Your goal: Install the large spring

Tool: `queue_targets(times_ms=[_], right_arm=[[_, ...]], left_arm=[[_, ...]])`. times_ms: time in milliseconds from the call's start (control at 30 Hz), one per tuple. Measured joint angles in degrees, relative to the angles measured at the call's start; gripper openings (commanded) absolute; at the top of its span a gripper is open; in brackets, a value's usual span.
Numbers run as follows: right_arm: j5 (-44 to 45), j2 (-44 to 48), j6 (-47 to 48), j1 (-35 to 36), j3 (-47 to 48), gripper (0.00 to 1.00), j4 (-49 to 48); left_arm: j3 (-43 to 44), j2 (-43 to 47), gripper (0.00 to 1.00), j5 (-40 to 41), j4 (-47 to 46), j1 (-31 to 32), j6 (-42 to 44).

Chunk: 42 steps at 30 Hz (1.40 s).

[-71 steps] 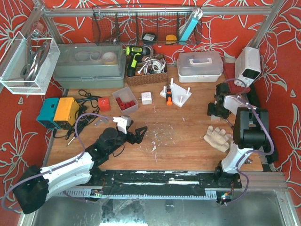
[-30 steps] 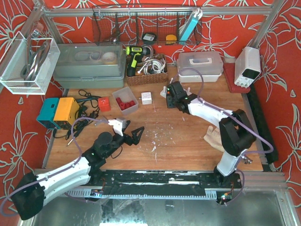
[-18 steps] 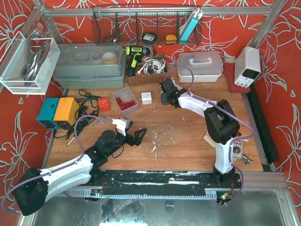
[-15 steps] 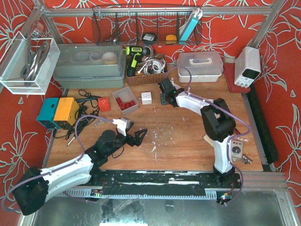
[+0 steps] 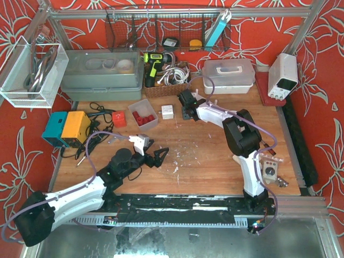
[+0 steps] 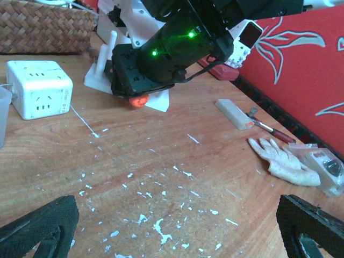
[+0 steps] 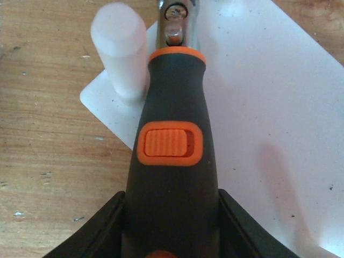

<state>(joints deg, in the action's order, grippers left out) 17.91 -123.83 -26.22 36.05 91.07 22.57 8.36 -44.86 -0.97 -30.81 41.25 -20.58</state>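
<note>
Nearest, your left gripper hovers over the worktop, jaws wide and empty. Farther off, your right gripper clamps an orange-and-black handle, its long axis running straight ahead of the jaws onto the white fixture. The large spring cannot be made out in any view.

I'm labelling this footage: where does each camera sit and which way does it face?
Top external: above, behind bases, looking down at table; left arm, right arm show.
Left wrist: low, facing right pincer; own fingertips at corners.
Right wrist: close above tool handle; own fingers flank it.
Shared: white fixture in both wrist views.
</note>
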Motion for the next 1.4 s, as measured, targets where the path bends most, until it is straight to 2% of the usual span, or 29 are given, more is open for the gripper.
queue_targets(times_ms=[233,433,733,967,1200,1267,1400], right_arm=[[0.35,1.40,0.31,0.00,-1.46,0.16,0.57],[-2.03,10.82,1.57,0.00,-11.50,0.01,0.70],[-6.84,33.94,5.29,0.04,-28.26,0.00,-0.68],[-4.46,45.90,8.24,-2.03,-35.36,0.00,-0.59],[-5.09,44.02,10.54,-12.87,-39.30,0.00,-2.49],[-6.05,41.00,10.82,-15.89,-39.23,0.00,-3.50],[-6.82,31.69,11.61,-20.00,-35.28,0.06,-2.86]], left_arm=[[0.00,1.01,0.99,0.33,0.04,0.00,0.02],[0.00,0.79,0.99,0.72,0.07,0.00,0.11],[0.00,1.40,0.99,1.22,0.74,0.00,0.20],[0.00,1.68,0.99,1.84,1.20,0.00,0.17],[0.00,0.81,0.99,2.23,1.44,0.00,0.15],[0.00,0.76,0.99,2.43,1.66,0.00,0.15],[0.00,0.70,0.99,2.80,1.64,0.00,0.15]])
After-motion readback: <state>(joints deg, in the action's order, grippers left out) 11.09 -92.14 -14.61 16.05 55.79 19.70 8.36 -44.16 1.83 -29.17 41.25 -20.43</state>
